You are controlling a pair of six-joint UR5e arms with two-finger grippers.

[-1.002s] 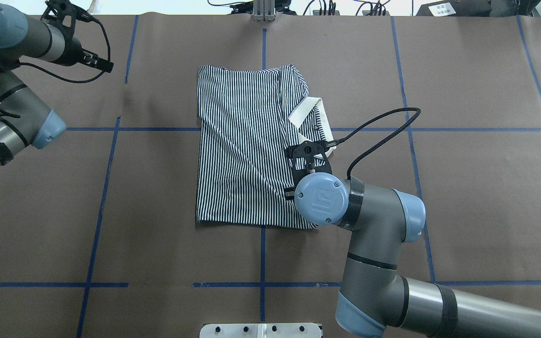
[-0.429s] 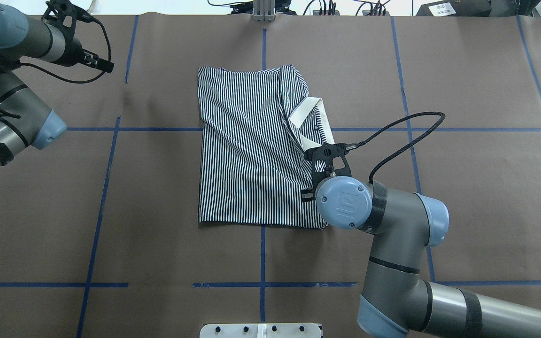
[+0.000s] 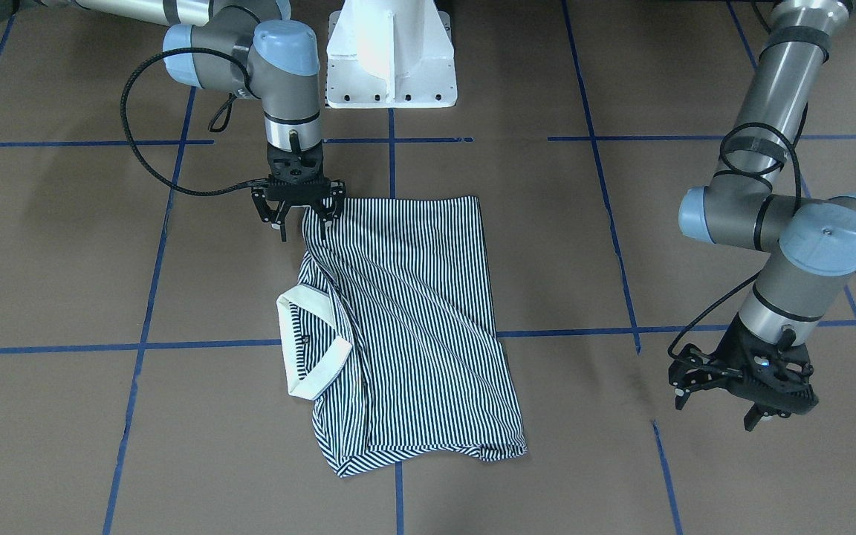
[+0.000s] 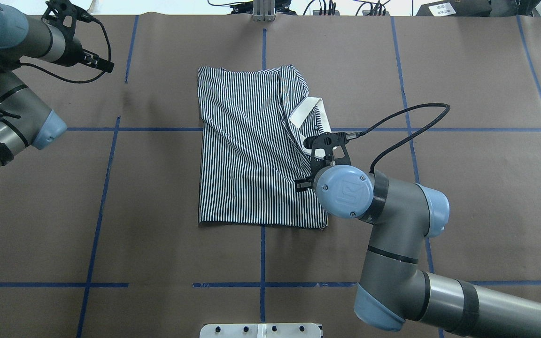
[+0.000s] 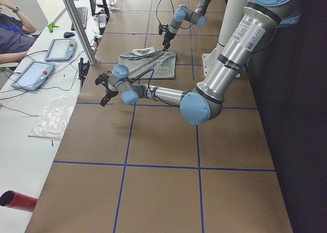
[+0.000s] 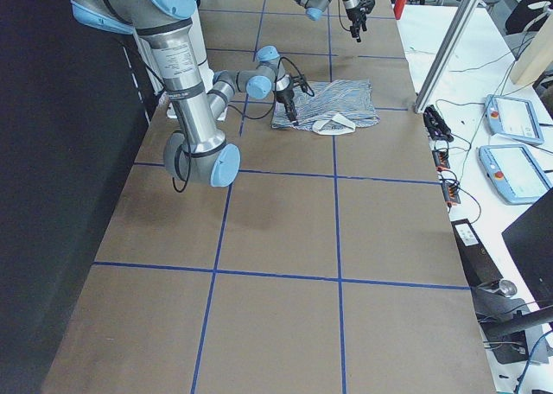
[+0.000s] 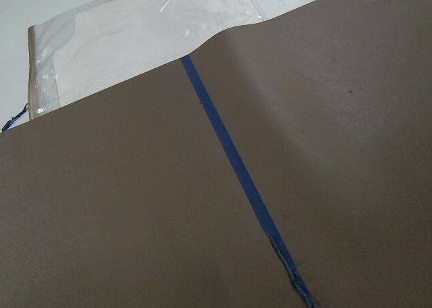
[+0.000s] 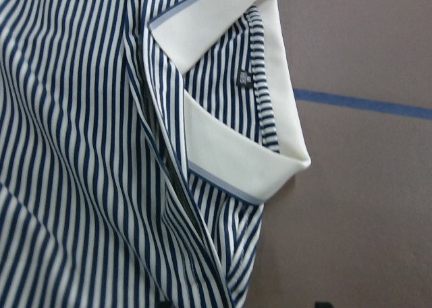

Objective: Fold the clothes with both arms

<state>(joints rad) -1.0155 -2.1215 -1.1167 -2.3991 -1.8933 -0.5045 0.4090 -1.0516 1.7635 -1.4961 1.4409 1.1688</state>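
The striped polo shirt (image 4: 247, 150) lies folded in a rough rectangle at the table's centre, with its cream collar (image 4: 305, 110) turned out at its right edge. It also shows in the front view (image 3: 413, 312). My right gripper (image 3: 302, 219) hangs over the shirt's near right corner, fingers spread, holding nothing that I can see. The right wrist view looks down on the collar (image 8: 229, 166). My left gripper (image 3: 725, 409) hovers over bare table far to the left, fingers apart and empty. In the overhead view it (image 4: 99, 63) is near the far left corner.
The white pedestal base (image 3: 391, 67) stands at the robot's edge of the table. Blue tape lines (image 4: 263, 253) grid the brown table cover. A clear plastic sheet (image 7: 135, 38) lies past the table's far edge. Control tablets (image 5: 56, 49) lie on the side bench.
My right arm has moved to the right and then a little forward. The shirt's near right edge shifted slightly right with it. The left arm has not moved.
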